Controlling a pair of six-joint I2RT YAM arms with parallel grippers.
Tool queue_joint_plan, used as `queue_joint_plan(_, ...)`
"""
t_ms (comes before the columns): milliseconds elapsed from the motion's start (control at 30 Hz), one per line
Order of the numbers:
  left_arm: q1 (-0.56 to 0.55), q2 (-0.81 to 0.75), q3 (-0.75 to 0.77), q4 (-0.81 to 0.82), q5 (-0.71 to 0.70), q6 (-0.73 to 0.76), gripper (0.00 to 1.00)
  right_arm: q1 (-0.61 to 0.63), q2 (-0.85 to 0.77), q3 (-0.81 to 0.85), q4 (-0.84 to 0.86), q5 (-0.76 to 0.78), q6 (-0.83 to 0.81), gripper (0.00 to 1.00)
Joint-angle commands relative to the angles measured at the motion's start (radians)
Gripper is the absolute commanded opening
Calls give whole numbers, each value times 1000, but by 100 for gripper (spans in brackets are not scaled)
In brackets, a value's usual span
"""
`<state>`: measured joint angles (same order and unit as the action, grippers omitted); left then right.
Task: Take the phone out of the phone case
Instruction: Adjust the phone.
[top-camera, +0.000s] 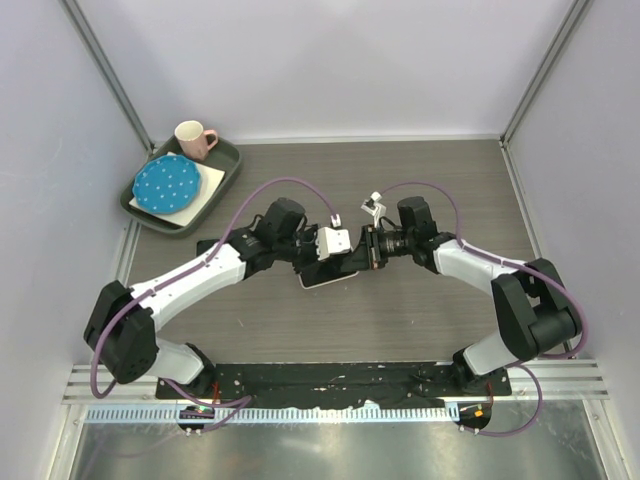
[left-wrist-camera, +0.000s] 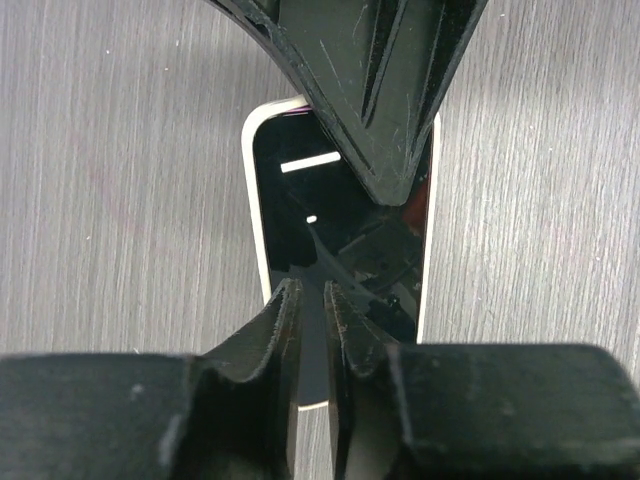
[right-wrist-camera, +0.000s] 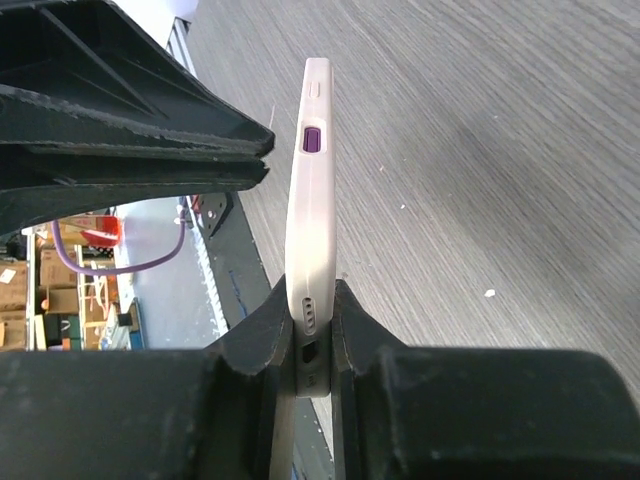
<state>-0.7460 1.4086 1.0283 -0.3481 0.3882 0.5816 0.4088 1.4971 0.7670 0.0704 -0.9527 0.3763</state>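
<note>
The phone (left-wrist-camera: 330, 225), black screen up, sits in a whitish case (left-wrist-camera: 252, 200) with a purple side button (right-wrist-camera: 311, 139). It is held up above the table's middle (top-camera: 322, 278). My right gripper (right-wrist-camera: 312, 300) is shut on one end of the cased phone, one finger on its face and one on its back; it reaches in from the right in the top view (top-camera: 364, 254). My left gripper (left-wrist-camera: 311, 290) is shut with a thin slit between its fingers and nothing in them. Its tips are over the screen near the other end (top-camera: 318, 262). The phone's back is hidden.
A green tray (top-camera: 228, 170) at the back left holds a blue dotted plate (top-camera: 167, 184), a pink mug (top-camera: 193, 139) and a white napkin. Enclosure walls stand at the left, right and back. A black rail (top-camera: 340, 378) runs along the near edge.
</note>
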Motion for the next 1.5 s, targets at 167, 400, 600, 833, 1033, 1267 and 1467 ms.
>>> queue_joint_plan(167,59,-85,50,14,38,-51,36,-56,-123,80,-105,14,-172,1)
queue_joint_plan(400,120,-111,65,-29,208,-121,59,-57,-234,156,-358,38,-402,1)
queue_joint_plan(600,137,-99,73,-87,311,-117,66,-39,-322,238,-651,83,-714,1)
queue_joint_plan(833,197,-88,55,-16,538,-269,69,-39,-465,259,-679,95,-800,1)
queue_joint_plan(1033,206,-54,107,-38,626,-315,68,-41,-494,304,-664,51,-787,1)
queue_joint_plan(1267,206,-23,128,21,750,-419,64,-39,-498,296,-566,6,-726,1)
queue_joint_plan(1467,206,-34,90,110,749,-514,62,-39,-497,298,-446,-14,-617,1)
